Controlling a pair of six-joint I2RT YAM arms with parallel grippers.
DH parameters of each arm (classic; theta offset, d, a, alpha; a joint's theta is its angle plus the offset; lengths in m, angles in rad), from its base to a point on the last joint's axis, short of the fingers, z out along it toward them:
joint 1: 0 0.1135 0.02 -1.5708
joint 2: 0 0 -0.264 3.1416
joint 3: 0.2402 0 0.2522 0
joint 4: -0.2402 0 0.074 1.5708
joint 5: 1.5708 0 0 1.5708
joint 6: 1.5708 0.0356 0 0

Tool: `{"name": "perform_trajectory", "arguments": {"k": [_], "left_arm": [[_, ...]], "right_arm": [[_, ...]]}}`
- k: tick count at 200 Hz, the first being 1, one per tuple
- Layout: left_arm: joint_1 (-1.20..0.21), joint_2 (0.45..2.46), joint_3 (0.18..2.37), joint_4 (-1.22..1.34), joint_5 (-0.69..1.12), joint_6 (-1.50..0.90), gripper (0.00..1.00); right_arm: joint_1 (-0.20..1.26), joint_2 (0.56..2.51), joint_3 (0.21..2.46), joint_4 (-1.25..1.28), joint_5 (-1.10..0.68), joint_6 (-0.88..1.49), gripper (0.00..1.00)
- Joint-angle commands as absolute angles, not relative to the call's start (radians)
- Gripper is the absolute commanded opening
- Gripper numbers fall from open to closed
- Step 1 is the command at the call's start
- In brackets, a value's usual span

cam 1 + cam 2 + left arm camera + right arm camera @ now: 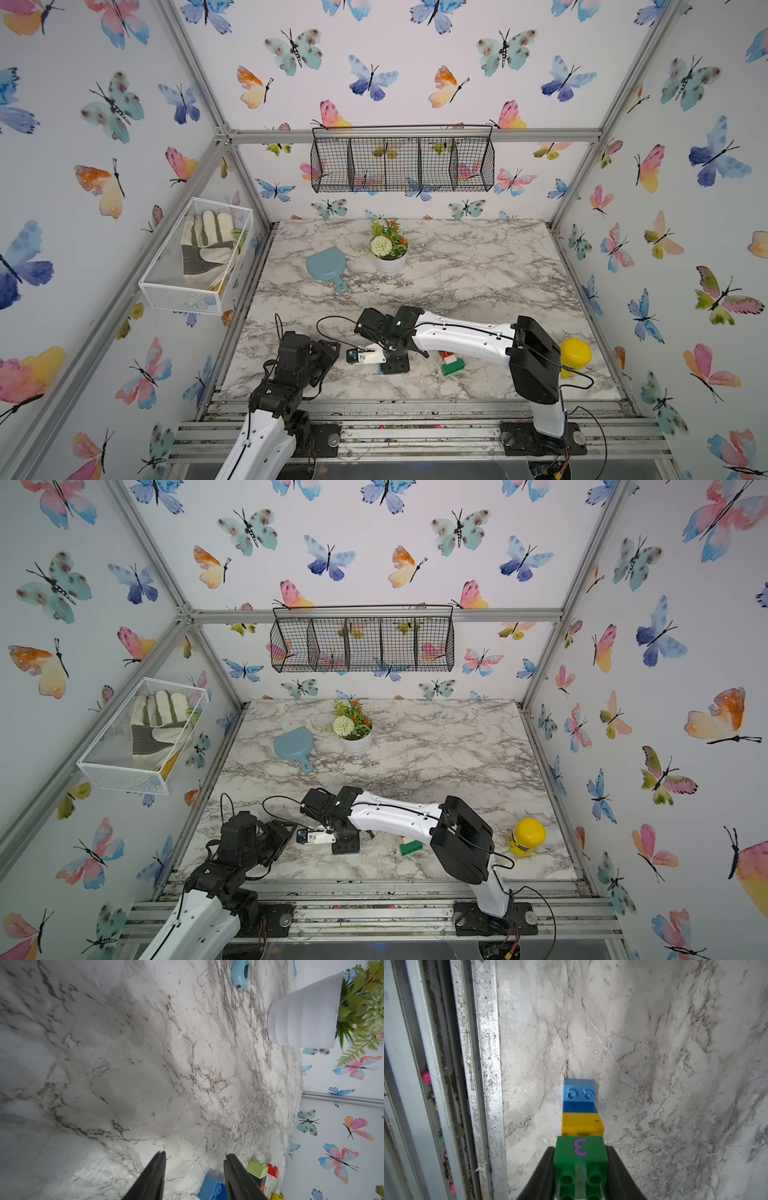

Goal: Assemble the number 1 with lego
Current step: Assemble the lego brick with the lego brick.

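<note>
Near the rail edging the tabletop, with bare marble open beyond, the jaws of the right gripper clamp a green brick marked 3, joined in line to a yellow brick and a blue brick, while the left gripper holds its jaws part-open and empty well away from a lime brick.

A green lego brick is lying on the table near the yellow-lidded jar. The right tool is pointing down, farther from the jar.
</note>
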State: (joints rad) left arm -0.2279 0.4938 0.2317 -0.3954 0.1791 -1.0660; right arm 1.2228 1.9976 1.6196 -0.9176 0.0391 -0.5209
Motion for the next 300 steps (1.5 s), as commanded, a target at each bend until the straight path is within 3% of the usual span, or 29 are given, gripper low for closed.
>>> {"name": "perform_trajectory", "arguments": {"k": [1, 70, 91, 106, 148, 175, 300], "left_arm": [[-0.218, 0.499, 0.233, -0.399, 0.186, -1.047, 0.51], [-0.211, 0.5, 0.236, -0.403, 0.197, -1.035, 0.51], [-0.209, 0.504, 0.238, -0.401, 0.201, -1.032, 0.51], [-0.209, 0.507, 0.241, -0.401, 0.204, -1.028, 0.51], [-0.203, 0.509, 0.251, -0.41, 0.207, -1.015, 0.52], [-0.199, 0.509, 0.252, -0.41, 0.21, -1.012, 0.52], [-0.195, 0.502, 0.253, -0.416, 0.227, -0.999, 0.53]], "right_arm": [[1.223, 2.025, 1.651, -0.963, 0.032, -0.531, 0.12], [1.202, 2.051, 1.626, -0.979, -0.005, -0.526, 0.11], [1.195, 2.064, 1.637, -0.983, -0.024, -0.521, 0.16], [1.193, 2.072, 1.656, -0.983, -0.029, -0.508, 0.23], [1.192, 2.068, 1.713, -0.985, -0.059, -0.474, 0.55], [1.189, 2.052, 1.716, -0.988, -0.07, -0.471, 0.61], [1.172, 1.96, 1.681, -0.988, -0.114, -0.471, 0.64]]}}
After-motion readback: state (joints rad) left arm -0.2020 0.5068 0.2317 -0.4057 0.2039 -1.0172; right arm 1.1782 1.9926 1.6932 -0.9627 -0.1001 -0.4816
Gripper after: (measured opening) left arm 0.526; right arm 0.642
